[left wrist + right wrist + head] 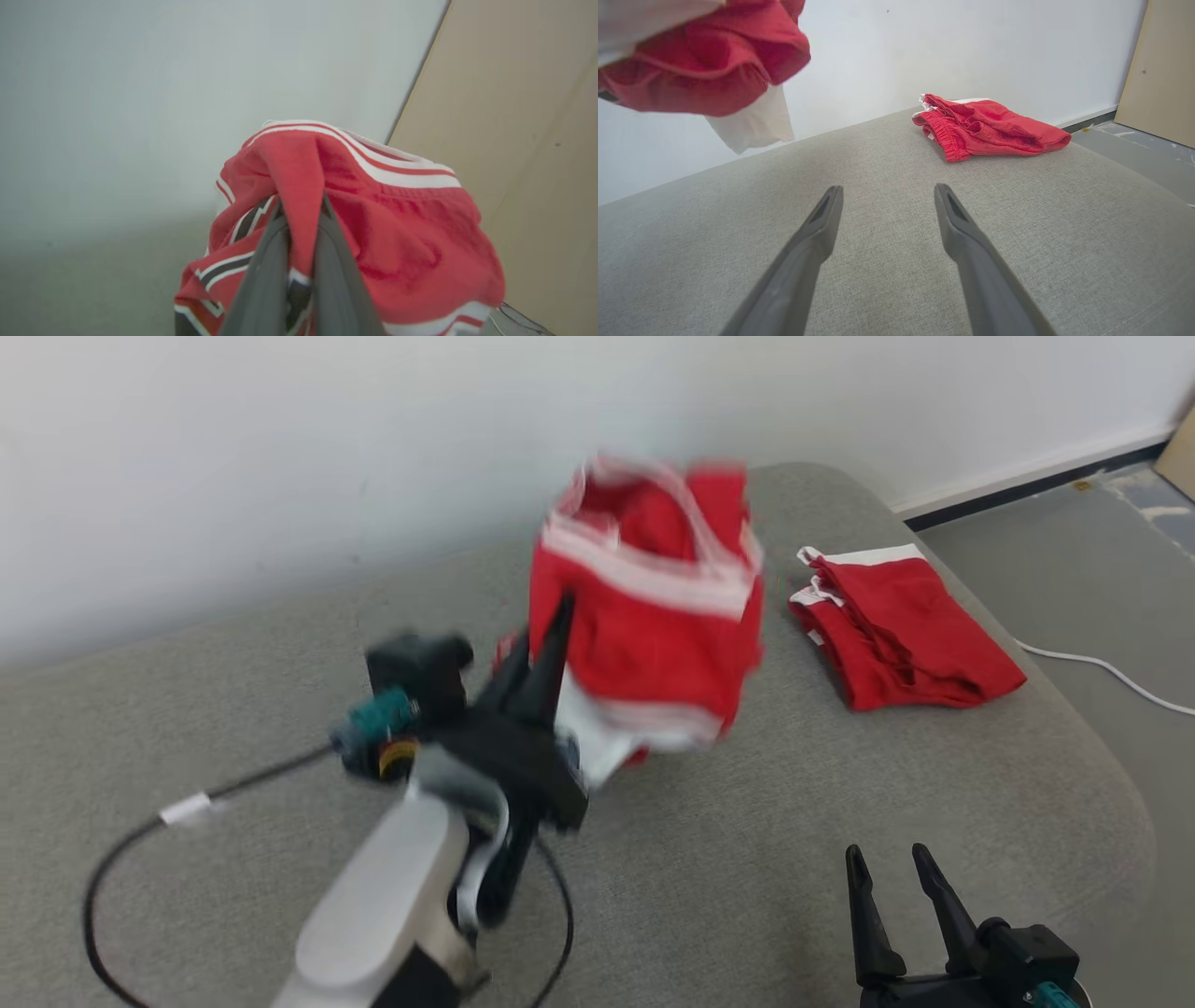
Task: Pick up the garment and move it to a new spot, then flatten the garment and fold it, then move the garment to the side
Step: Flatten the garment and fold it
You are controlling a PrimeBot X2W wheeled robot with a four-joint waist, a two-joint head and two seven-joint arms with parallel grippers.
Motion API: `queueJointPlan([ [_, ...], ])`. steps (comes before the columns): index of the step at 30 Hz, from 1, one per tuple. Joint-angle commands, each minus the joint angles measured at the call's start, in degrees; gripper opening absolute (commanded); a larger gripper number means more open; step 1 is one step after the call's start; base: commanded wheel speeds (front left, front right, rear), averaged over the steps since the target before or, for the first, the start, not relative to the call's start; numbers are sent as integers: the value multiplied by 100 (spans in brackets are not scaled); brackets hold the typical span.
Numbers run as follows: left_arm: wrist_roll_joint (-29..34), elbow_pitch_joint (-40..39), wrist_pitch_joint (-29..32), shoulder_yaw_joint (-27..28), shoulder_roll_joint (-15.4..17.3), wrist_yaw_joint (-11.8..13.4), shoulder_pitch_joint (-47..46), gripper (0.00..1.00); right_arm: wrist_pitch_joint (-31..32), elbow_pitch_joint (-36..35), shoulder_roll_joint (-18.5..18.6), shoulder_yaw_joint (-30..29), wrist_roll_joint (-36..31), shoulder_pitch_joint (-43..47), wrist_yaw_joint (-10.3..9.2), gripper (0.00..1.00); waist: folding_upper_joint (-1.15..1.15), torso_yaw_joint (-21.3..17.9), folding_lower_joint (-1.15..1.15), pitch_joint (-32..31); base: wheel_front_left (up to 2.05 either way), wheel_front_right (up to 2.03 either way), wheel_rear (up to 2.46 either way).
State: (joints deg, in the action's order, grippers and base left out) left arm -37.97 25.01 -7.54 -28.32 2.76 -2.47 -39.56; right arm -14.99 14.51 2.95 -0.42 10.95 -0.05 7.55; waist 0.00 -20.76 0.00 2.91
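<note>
Red garment (653, 635), bunched, hangs from the left gripper (301, 203), which pinches a fold to carry it clear of the grey cushion (747, 859); the right gripper (887, 859) rests spread.

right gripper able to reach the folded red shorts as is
Probably yes: the right gripper is open and empty, and only bare cushion lies between it and the folded red shorts.
</note>
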Motion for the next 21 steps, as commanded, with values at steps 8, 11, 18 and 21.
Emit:
queueJointPlan([
  [8, 212, 1602, -180, -330, 146, 282, 877, 100, -15, -30, -13, 52, -65, 12, -15, 100, 0, 450, 0, -50, 0, 0, 0],
  [11, 370, 1798, -293, -276, 353, 582, 893, 100, -12, -31, -14, 38, -74, 57, -15, 100, 0, 562, 0, -82, 0, 0, 0],
  [18, 569, 1512, -360, -380, 508, 823, 899, 100, 4, -73, -13, -26, -90, 142, -15, 100, 0, 771, 0, -74, 0, 0, 0],
  [21, 566, 1160, -76, -642, 445, 546, 954, 100, 13, -88, -15, -19, -83, 134, -15, 100, 0, 816, 0, -61, 0, 0, 0],
])
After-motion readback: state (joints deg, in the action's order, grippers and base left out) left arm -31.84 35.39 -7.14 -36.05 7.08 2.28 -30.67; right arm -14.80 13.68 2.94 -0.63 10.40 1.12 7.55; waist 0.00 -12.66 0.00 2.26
